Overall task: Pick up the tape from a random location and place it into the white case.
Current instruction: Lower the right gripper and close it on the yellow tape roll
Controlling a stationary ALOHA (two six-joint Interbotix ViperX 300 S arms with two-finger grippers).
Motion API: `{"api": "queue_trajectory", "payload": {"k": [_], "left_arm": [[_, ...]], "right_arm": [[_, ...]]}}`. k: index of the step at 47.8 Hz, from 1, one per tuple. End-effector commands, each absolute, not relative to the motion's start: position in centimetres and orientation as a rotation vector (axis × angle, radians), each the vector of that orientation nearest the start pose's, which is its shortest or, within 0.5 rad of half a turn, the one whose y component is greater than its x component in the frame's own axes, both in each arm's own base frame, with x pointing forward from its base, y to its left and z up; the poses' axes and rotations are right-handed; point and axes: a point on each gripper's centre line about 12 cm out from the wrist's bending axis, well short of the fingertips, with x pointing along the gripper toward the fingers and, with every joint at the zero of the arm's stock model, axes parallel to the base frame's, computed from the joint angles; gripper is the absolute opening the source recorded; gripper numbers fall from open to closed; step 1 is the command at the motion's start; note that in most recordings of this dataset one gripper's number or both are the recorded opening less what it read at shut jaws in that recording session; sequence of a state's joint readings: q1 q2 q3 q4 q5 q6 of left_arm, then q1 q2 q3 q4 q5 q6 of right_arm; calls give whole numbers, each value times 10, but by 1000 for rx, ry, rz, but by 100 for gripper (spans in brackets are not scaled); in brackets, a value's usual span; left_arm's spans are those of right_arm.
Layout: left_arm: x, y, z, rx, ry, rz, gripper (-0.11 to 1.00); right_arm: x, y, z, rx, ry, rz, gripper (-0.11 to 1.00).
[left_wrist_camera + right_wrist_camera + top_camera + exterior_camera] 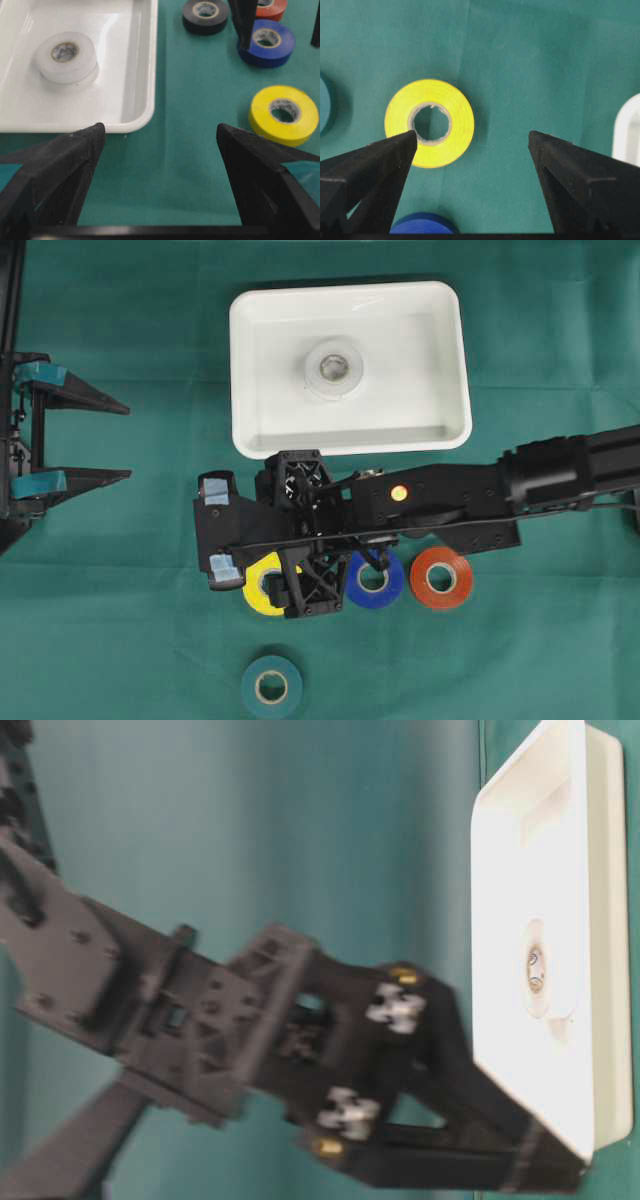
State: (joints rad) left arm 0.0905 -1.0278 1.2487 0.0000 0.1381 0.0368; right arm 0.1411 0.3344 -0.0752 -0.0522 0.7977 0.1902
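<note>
Gleaming glossy, the white case [440, 360] cradles a smooth white tape roll [334, 366]; both matte black claws, left claw [125, 442] and right claw [215, 530], gape released.

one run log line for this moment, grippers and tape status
left gripper: open, empty | right gripper: open, above yellow tape | white case: holds white tape | cloth: blue tape

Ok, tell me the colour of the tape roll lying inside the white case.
White, the tape roll matching the white case; the left wrist view shows it best.
</note>
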Motion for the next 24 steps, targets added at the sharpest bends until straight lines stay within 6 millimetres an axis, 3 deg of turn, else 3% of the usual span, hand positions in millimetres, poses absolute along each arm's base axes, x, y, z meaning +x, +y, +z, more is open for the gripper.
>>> {"api": "queue_trajectory", "payload": {"k": [1,24], "left_arm": [[179,17,230,17,351,87,94],[179,17,229,17,353,86,94]], "right_arm": [[503,70,220,50,1022,23,91],[513,73,163,81,1061,3,91]]}}
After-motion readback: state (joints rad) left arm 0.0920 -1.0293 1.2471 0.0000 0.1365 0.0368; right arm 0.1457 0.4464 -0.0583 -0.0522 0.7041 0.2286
